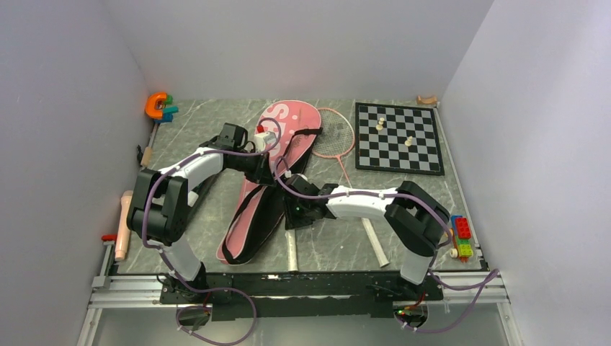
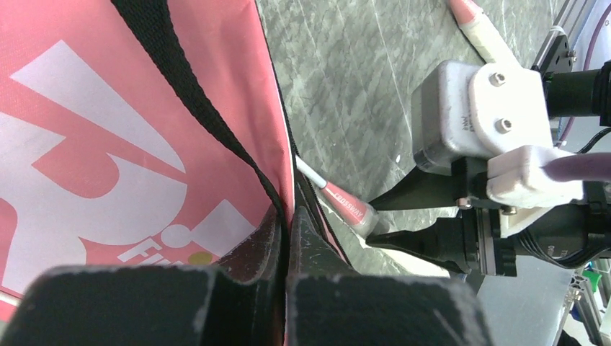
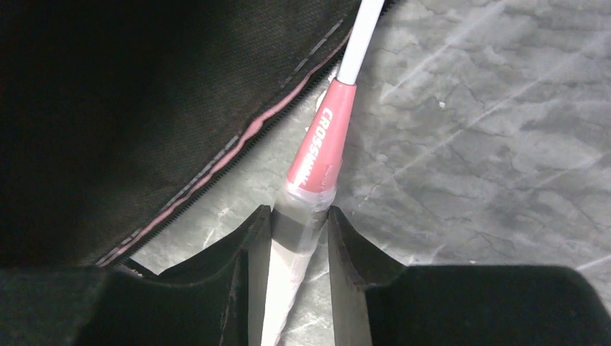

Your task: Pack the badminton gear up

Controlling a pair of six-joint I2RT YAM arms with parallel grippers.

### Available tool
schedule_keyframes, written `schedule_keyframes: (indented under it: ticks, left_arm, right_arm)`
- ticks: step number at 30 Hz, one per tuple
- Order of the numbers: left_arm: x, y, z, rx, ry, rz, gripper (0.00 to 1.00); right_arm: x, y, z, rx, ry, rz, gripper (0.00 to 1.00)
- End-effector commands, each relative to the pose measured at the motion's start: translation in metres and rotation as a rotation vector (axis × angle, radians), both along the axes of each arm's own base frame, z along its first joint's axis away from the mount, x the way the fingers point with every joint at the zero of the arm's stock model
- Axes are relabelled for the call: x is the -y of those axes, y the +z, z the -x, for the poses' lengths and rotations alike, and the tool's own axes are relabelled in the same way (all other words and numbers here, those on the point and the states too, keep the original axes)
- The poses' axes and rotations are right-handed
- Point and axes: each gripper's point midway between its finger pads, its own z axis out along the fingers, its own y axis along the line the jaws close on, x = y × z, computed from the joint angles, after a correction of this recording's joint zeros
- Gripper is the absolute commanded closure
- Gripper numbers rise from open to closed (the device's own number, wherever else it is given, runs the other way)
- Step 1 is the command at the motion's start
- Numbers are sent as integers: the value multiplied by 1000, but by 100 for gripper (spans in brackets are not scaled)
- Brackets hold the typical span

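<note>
The right gripper (image 3: 299, 225) is closed on the handle of one racket (image 3: 318, 155). Its two fingers press the wrapped grip from both sides, just below the pink cone with the word "CROSSWAY". Directly ahead of the fingertips the cone becomes a thin white shaft. The shaft goes forward and passes the zipper edge of the pink bag (image 3: 144, 108), whose dark side fills the space to the left of this gripper. The head of this racket is not visible. To the right of the fingers there is only the grey marble table (image 3: 475, 144).

The left gripper (image 2: 286, 220) is almost fully closed and pinches the edge of the bag between its fingers. To the left of these fingers lies the pink face of the bag with big white letters, and the black strap (image 2: 187, 79) runs across it. Just to the right of them, the shaft of the same racket goes in under the bag's edge, and the right gripper holds the handle very near.

Farther away, beyond both grippers, the second racket (image 1: 336, 134) lies flat on the table. Its head is just beside the wide end of the bag, between the bag and the chessboard (image 1: 398, 137).
</note>
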Motion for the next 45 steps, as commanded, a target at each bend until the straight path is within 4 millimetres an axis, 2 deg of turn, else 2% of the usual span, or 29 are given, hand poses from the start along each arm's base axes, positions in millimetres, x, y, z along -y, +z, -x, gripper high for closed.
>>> schedule_keyframes:
  ticks: [1,6,11,13,15,18,21,25,28,30,31,33,34,36,40,45]
  left_arm:
    - [13,8,6,21,-56,51,100]
    - [14,5,12,16,-70,49,100]
    - [15,3,14,8,-75,52,100]
    - [14,2,14,7,-76,51,100]
    - [14,0,13,4,-79,46,100]
    - [11,-8,8,-6,-77,8,100]
    - [11,-13,5,-12,-76,-9,100]
    - [11,-12,0,8,-61,-3,100]
    - [10,-10,-1,15,-51,-2,100]
    - [7,-9,-2,21,-37,-1,100]
    - [6,-8,-3,21,-27,-2,100]
    - [3,-7,-4,24,-8,0,100]
    - [0,-4,-5,23,4,8,100]
    - [-3,1,-6,30,18,20,100]
    - [-11,13,-5,41,44,50,100]
    - [-22,18,-1,45,66,62,100]
  right_arm:
    - [-19,11,-20,44,6,-63,78]
    - [-34,25,-40,45,-16,-163,87]
    - [-57,41,-47,38,24,-273,83]
    - [-65,48,-46,42,49,-326,77]
    - [-71,54,-47,42,64,-360,64]
    - [-65,55,-49,-1,53,-389,46]
    - [-49,65,-59,4,27,-429,37]
    - [-13,87,-82,70,-11,-398,25]
    - [23,107,-111,164,-88,-339,19]
    - [56,112,-134,229,-175,-246,18]
    - [76,109,-146,255,-231,-174,17]
    - [120,92,-167,278,-346,-8,15]
    - [138,81,-172,263,-395,69,15]
    - [162,58,-176,236,-445,178,16]
    - [186,28,-179,221,-496,305,19]
    - [194,9,-188,230,-492,379,24]
